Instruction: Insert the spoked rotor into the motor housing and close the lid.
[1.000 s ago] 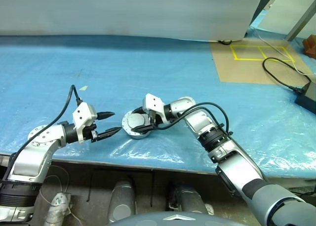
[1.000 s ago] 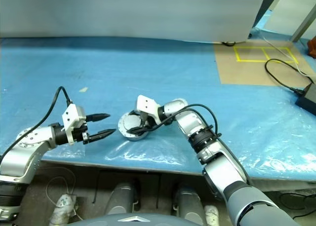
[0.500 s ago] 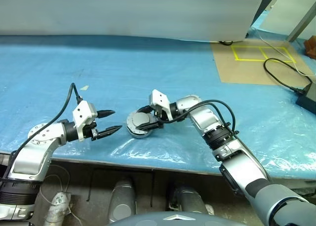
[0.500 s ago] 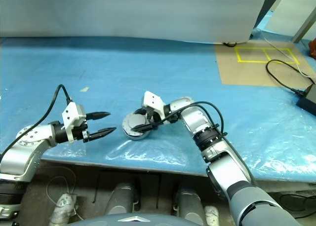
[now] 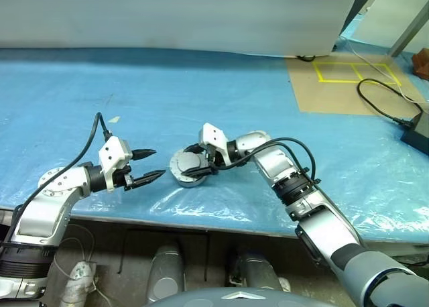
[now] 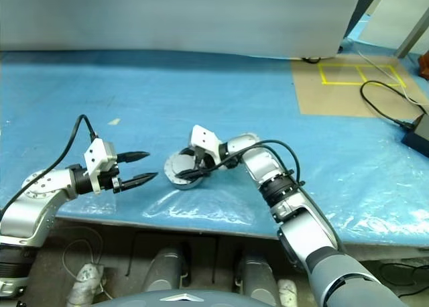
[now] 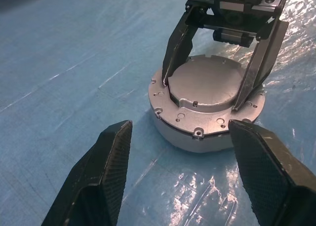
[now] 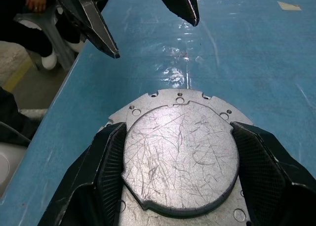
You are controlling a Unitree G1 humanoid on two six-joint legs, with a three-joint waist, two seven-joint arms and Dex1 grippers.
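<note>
While my right pincer (image 5: 201, 165) clasps the lid (image 7: 206, 83), the motor housing (image 7: 197, 125) sits capped near the worktop's (image 5: 221, 106) front edge.
Rotor hidden, so I judge insertion done; seating the lid and letting go remain. My left pincer (image 5: 153, 164) hangs open just beside it, holding nothing. Blue plastic sheeting covers the worktop; a brown board with yellow tape (image 5: 352, 72) lies beyond.

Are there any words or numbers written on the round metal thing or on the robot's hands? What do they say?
None can be read.
The motor housing has a bare, scratched lid with screw holes and no writing.
The right gripper, closed on that lid, and the open left gripper carry no labels.
The yellow tape squares on the brown board are lines, not letters.
</note>
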